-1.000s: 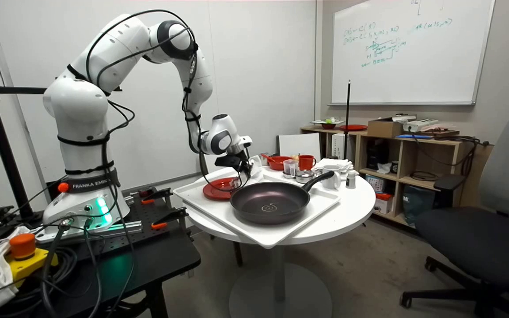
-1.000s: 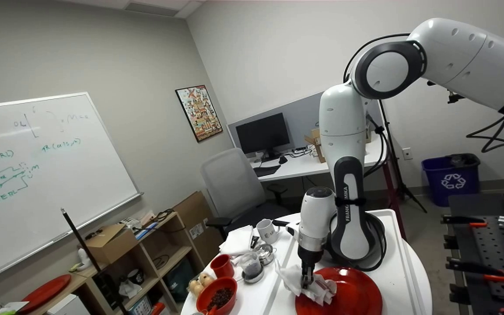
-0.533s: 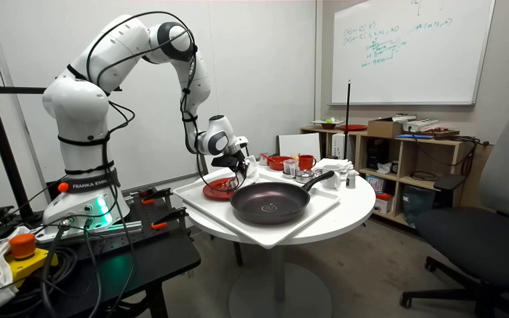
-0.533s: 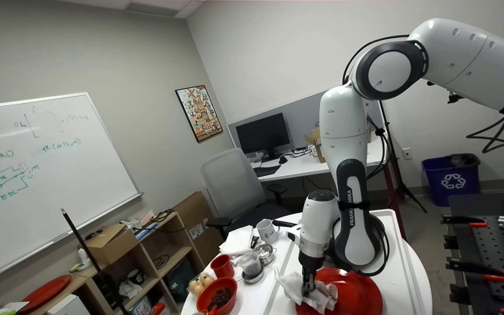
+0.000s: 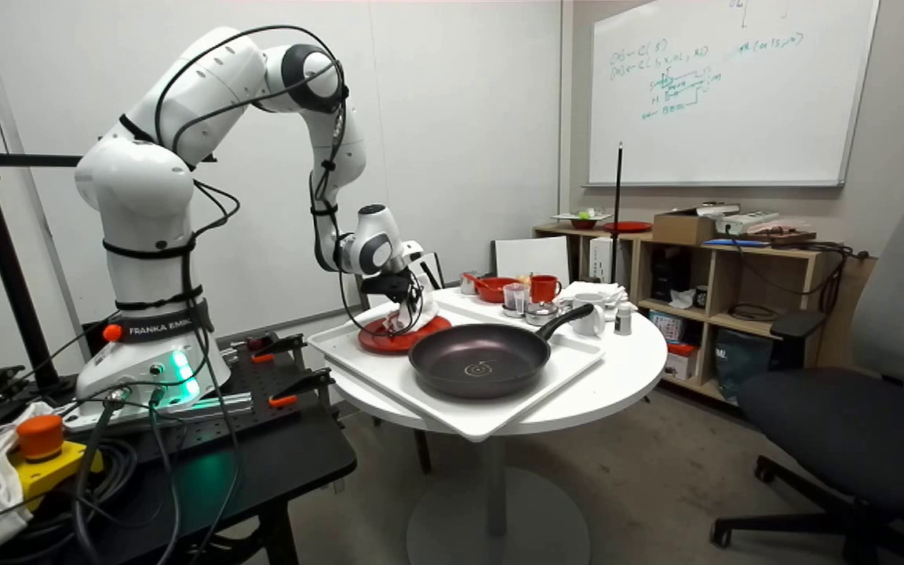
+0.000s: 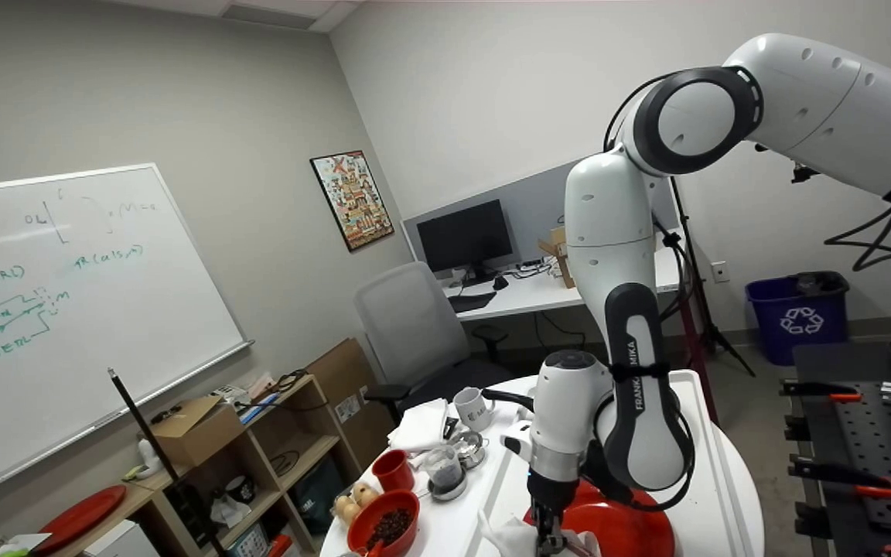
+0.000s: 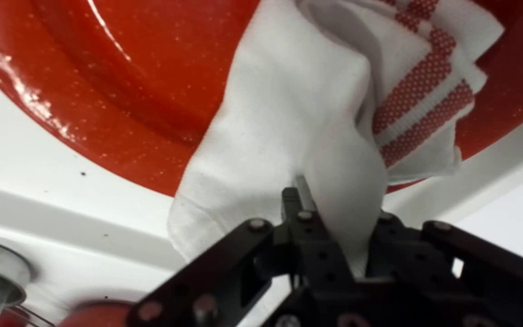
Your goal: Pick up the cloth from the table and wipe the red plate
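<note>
The red plate (image 5: 376,342) lies on a white tray on the round white table (image 5: 626,377). It also shows in an exterior view (image 6: 631,522) and fills the top of the wrist view (image 7: 152,59). The cloth (image 7: 270,113), white with red stripes, drapes over the plate's rim and part of its inside. It also shows in both exterior views (image 5: 424,302) (image 6: 501,537). My gripper (image 7: 341,204) is shut on a thick fold of the cloth, above the plate's edge; it points down in both exterior views (image 5: 411,301) (image 6: 546,534). The right fingertip is hidden by the cloth.
A large dark pan (image 5: 479,361) stands beside the plate on the white tray (image 5: 389,384). A red bowl (image 6: 385,520), a red cup (image 6: 394,469), a white mug (image 6: 474,408) and metal and clear cups stand along the table's other side. A wooden shelf unit (image 5: 742,286) stands behind.
My gripper and the cloth have moved left in an exterior view, further over the plate. More of the plate's right rim shows there now. The gripper keeps hold of the cloth.
</note>
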Robot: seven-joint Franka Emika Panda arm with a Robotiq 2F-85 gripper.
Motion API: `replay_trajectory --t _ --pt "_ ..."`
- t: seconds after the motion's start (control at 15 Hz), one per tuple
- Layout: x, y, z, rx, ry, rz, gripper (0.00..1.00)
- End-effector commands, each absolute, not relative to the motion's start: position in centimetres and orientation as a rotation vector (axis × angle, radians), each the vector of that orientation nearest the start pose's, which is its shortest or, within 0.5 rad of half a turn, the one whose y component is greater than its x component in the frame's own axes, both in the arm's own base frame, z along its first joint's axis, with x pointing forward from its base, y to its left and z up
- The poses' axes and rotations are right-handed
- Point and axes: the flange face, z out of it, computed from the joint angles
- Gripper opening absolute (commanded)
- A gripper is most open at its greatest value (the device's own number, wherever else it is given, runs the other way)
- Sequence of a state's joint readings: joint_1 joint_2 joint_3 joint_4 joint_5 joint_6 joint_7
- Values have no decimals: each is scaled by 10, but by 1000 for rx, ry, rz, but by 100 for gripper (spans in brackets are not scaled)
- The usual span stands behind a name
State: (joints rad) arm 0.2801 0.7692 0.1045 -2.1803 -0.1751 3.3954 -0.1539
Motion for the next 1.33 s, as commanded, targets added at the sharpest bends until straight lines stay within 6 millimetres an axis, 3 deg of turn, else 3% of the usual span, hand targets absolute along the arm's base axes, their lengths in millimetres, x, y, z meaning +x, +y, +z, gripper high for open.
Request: replay_trajectory --t 0.0,0.33,0.6,0.67,1.0,1.27 --pt "495 248 96 -2670 -1112 -693 5" --pt "487 265 104 -2587 -1202 -713 5" --pt "484 264 118 -2551 -1199 -802 5" --pt "500 269 133 -2553 -1190 -819 5" --pt "524 272 167 -2536 -1162 -935 5" --pt "535 269 176 -2544 -1132 -967 5"
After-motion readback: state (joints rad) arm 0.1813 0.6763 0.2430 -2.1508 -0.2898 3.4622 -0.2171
